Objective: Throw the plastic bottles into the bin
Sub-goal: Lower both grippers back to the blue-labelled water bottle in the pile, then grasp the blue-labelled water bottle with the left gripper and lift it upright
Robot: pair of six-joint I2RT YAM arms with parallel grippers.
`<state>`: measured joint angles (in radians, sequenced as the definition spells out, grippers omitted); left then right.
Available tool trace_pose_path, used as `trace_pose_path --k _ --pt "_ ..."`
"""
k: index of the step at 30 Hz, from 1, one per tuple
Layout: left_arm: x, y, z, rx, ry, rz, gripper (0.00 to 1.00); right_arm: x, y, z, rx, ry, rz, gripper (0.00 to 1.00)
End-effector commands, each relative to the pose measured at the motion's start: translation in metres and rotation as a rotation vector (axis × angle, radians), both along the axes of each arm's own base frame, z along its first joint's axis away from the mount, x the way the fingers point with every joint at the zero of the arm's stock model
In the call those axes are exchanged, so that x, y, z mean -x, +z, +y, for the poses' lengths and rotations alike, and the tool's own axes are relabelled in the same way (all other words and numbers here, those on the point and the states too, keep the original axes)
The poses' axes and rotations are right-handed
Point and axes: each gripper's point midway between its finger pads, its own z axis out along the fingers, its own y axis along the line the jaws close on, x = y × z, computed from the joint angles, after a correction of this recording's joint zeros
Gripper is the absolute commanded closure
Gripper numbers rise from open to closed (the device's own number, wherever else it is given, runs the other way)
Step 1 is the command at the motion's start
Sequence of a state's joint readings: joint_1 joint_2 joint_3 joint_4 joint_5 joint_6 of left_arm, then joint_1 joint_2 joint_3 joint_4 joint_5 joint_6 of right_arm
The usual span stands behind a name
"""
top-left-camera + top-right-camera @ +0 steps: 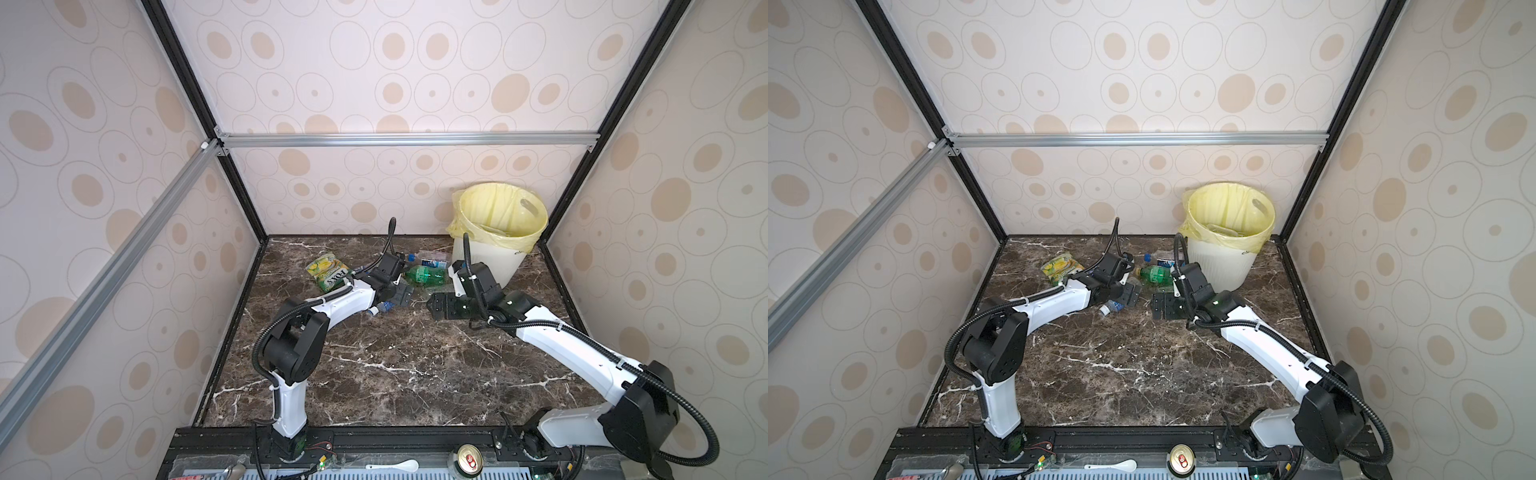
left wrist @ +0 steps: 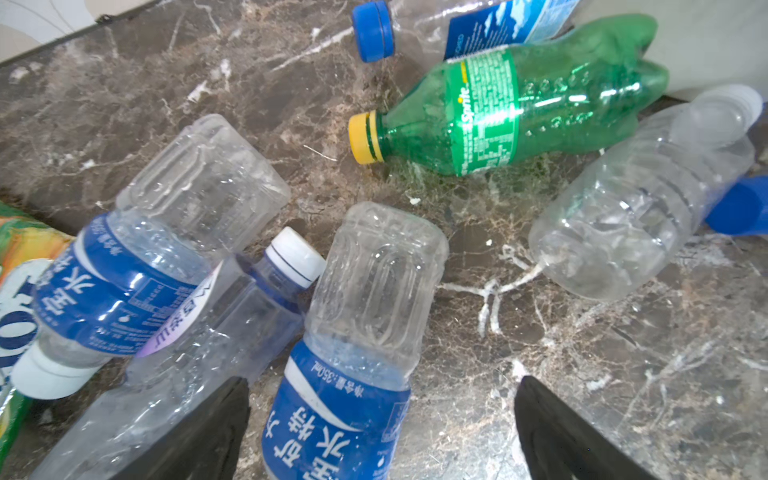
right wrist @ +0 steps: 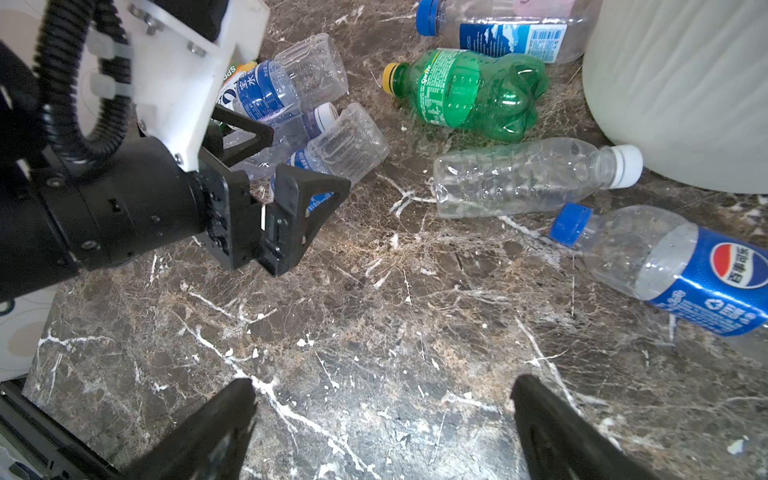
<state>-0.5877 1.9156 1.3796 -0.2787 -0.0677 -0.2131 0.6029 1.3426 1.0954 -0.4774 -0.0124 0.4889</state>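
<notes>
The left gripper [image 2: 380,386] is held released, with a blue-labelled bottle [image 2: 340,415] between its jaws. The right gripper [image 3: 384,384] is held released above the counter [image 3: 374,311].

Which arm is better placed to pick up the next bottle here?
Left, probably. The left gripper hangs open with a blue-labelled bottle lying between its fingers. The right gripper, also open, is over bare table; the clear unlabelled bottle lies farther off, beside the bin.

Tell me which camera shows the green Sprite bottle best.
The left wrist view: the green Sprite bottle lies on its side, large, whole from yellow cap to base, label readable. The right wrist view also shows it whole, but smaller. In both top views it is only a small green shape.
</notes>
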Motion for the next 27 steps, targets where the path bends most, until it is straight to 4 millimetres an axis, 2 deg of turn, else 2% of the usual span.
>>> trace_pose_path --k 1,16,27 --pt "-0.005 0.0 0.0 0.002 -0.008 0.014 0.02 0.003 0.005 0.005 -0.026 0.014 -0.012 0.0" --pt "0.012 -0.036 0.003 -0.019 -0.041 0.101 0.19 0.0 0.002 0.009 -0.036 0.012 0.003 0.0" --pt "0.027 -0.048 0.003 0.01 -0.056 0.146 0.26 0.006 -0.007 0.002 -0.028 -0.002 0.011 0.0"
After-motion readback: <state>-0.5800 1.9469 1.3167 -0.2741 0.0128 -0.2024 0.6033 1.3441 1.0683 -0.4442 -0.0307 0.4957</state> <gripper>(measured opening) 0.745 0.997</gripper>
